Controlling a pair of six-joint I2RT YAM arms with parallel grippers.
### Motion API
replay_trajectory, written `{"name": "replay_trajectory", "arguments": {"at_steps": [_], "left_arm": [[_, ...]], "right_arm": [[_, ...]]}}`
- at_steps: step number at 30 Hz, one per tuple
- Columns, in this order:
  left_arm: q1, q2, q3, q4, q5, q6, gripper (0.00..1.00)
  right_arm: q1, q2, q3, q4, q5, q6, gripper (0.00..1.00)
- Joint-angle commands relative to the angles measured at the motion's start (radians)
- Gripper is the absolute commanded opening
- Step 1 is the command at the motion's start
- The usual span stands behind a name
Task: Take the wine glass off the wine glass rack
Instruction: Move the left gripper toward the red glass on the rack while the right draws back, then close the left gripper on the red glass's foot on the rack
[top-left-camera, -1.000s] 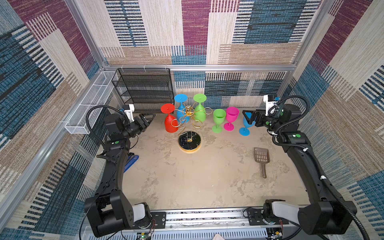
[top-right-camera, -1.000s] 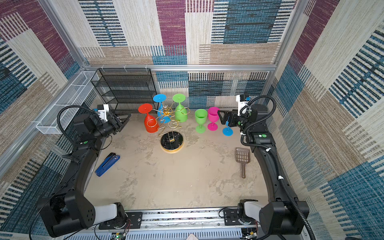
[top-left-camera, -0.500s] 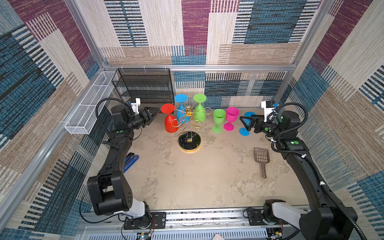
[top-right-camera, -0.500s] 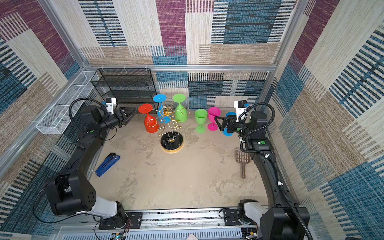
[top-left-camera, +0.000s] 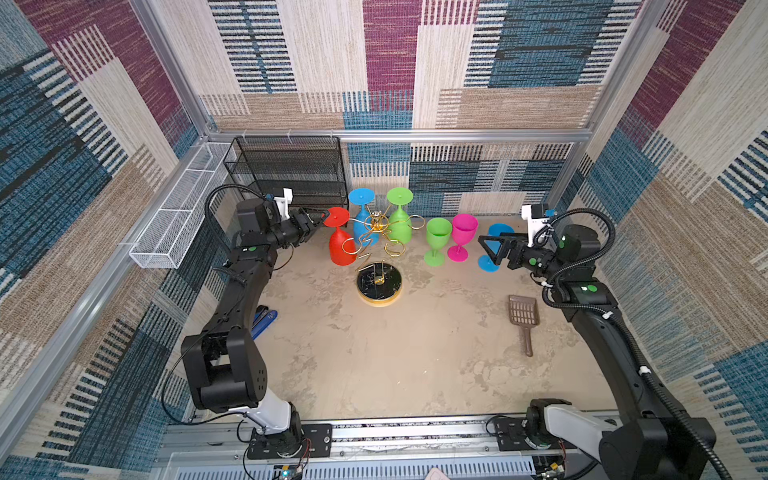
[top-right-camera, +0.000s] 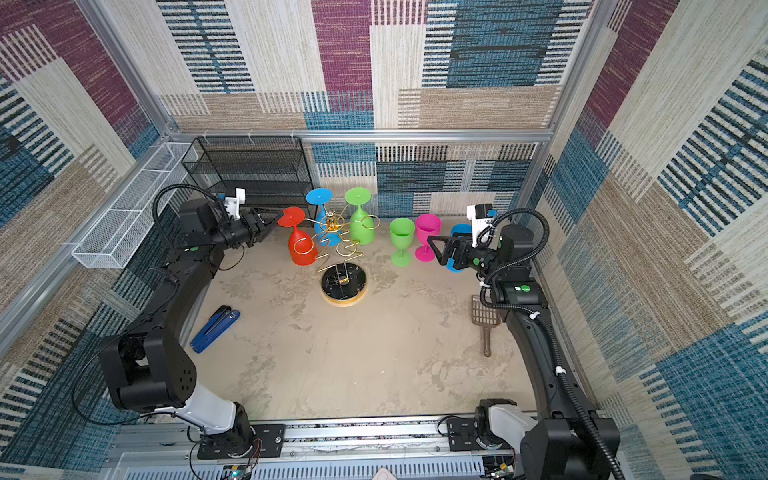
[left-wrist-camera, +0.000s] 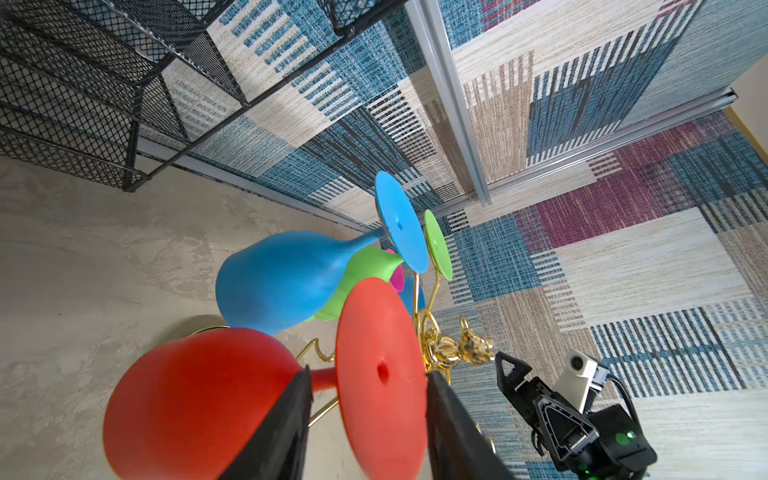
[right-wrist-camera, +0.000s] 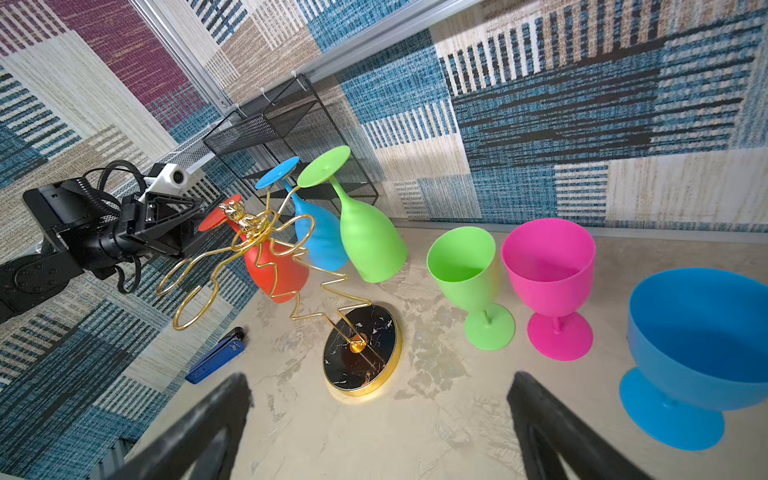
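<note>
Reviewer: change over the last second, quick?
Tagger: left gripper (top-left-camera: 320, 216) is pushing rightward in both top views, coming in from further left, below the black mesh shelf (top-left-camera: 291, 174), up to the red wine glass (top-left-camera: 342, 249). Jaws are narrowing as it goes
Reviewer: gripping yet?
Tagger: not calling it. Left wrist view is showing the jaws straddling the red foot disc (left-wrist-camera: 380, 374), one by its flat outer face, one on the stem (left-wrist-camera: 322, 376) side, with a sliver of gap showing there. So parted, closing in, nothing clamped that I can see
Reviewer: and the glass itself?
Tagger: hanging upside down in a loop on the left side of the wine glass rack (top-left-camera: 386, 286), upper centre of the frame, foot up, bowl down. Not shifting between frames. Hanging blue glass (top-left-camera: 362, 228) and hanging green glass (top-left-camera: 401, 228) are sitting behind it, untouched
Reviewer: right side?
Tagger: right gripper (top-left-camera: 487, 249) is hovering centre right, fingers spread fully wide, holding nothing, easing slightly lower in the frame beside the upright blue glass (right-wrist-camera: 702, 332)
Reviewer: meaning for the task?
Tagger: reach is ending, grasp is starting. I'm judging lift-off as not begun. Once the jaws are pinching the foot, the stem is needing to slide out of the loop's open end without dragging the slim rack along
</note>
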Motion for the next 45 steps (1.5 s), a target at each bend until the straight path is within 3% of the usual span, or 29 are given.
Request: {"name": "replay_trajectory", "arguments": {"at_steps": [1,11,38,45], "left_arm": [[-0.004,0.009,0.02,-0.027,-0.017,0.04,0.4],[-0.006,0.009,0.036,-0.068,-0.028,0.068,0.23],[-0.006,-0.006,0.057,-0.076,0.005,0.031,0.0],[-0.007,-0.019,0.054,-0.055,0.021,0.008,0.0]], "right_arm": [[0.0,-0.003,-0.005,0.037,-0.017,0.013,0.99],[0.001,0.005,-0.017,0.051,-0.029,0.023,0.99],[0.001,0.001,-0.045,0.057,-0.038,0.03,0.99],[0.0,0.003,-0.049,0.063,-0.043,0.034,0.99]]}}
